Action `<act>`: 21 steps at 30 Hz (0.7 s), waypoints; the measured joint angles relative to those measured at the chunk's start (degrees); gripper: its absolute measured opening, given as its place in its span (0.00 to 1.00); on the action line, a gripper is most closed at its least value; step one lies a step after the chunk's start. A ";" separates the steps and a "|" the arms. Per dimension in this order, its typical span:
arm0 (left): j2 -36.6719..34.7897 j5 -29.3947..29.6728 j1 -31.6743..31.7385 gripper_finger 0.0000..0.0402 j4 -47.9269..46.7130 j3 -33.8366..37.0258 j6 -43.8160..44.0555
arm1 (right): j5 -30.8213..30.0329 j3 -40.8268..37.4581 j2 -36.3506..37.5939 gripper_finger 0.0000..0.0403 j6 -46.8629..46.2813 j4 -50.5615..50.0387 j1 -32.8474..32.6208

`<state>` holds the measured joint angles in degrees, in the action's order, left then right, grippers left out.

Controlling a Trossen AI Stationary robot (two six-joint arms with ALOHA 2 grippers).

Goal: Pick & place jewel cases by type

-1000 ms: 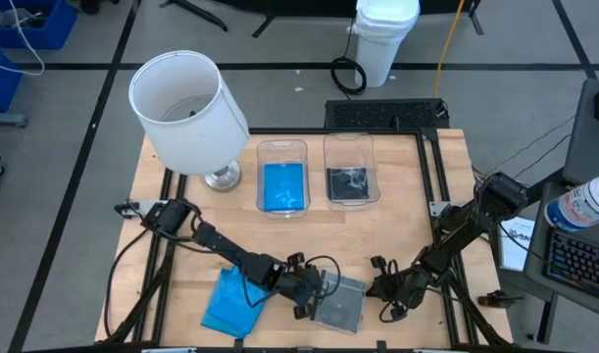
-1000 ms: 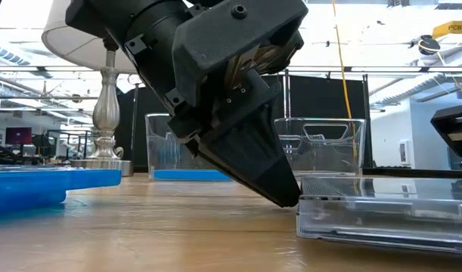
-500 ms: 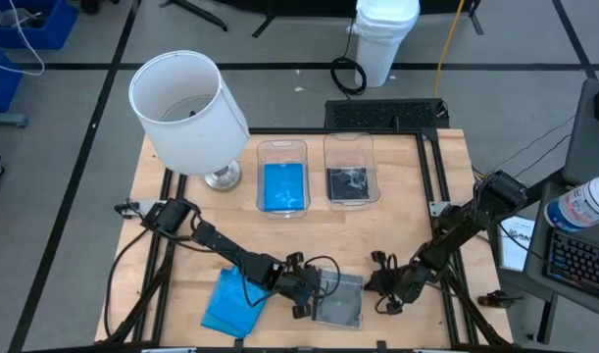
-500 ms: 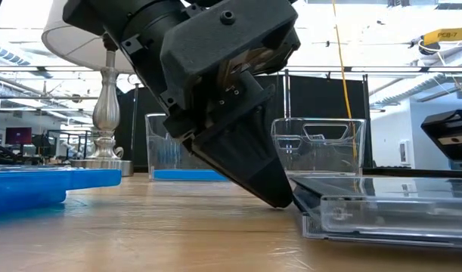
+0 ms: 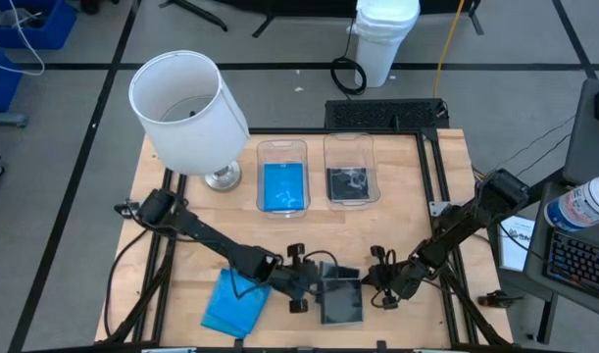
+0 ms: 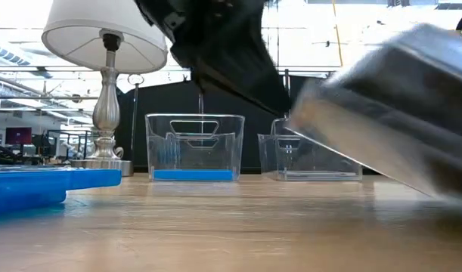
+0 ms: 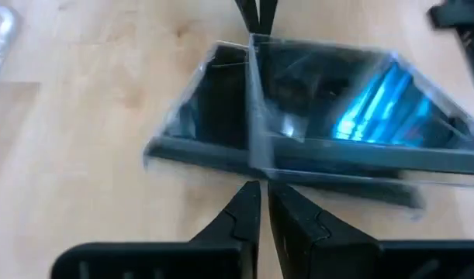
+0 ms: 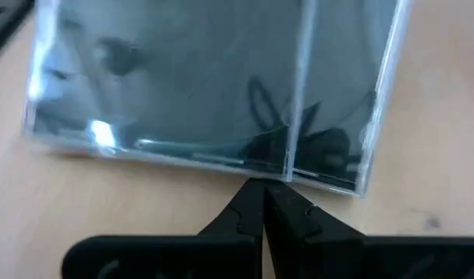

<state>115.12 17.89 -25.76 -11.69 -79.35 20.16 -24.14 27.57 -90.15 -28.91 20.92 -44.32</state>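
Clear jewel case (image 5: 340, 299) is being tilted off the bench (image 5: 397, 221) near its front edge, pinched edge-on between both closed jaws — thin grips; a slip is being risked.

table (image 5: 446, 176): light wood | on it: lamp (image 5: 223, 177) | two clear bins (image 5: 282, 176) | blue jewel case (image 5: 228, 304)

Left claw (image 5: 314, 286) and right claw (image 5: 370, 281) both closed, facing each other
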 joint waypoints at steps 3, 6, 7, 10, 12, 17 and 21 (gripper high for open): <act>-3.32 -0.02 -1.09 0.09 -4.42 0.21 -3.46 | 3.12 -0.02 1.53 0.00 -0.55 -0.56 -0.41; -7.77 1.12 -3.74 0.09 -9.80 0.10 -4.01 | 8.94 -0.02 3.03 0.00 -0.38 -0.53 -0.96; -9.10 2.58 -4.91 0.09 -12.50 0.10 -3.18 | 9.88 -0.02 3.47 0.00 -0.34 -0.19 -1.06; -12.48 7.16 -8.58 0.09 -19.29 0.15 1.07 | 9.90 0.00 5.24 0.00 0.14 0.03 -1.76; -14.49 9.72 -11.34 0.09 -24.42 0.17 5.47 | 10.12 0.00 6.25 0.00 0.58 0.50 -1.81; -15.75 11.54 -19.19 0.09 -36.19 0.30 20.76 | 7.90 -0.01 8.67 0.00 1.09 1.16 -1.88; -15.78 13.00 -26.67 0.09 -37.32 1.91 30.95 | 7.65 -0.04 8.99 0.00 1.60 6.15 -1.83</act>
<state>99.34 30.89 -52.43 -49.02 -77.43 51.11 -16.49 27.53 -81.16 -27.31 27.06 -46.15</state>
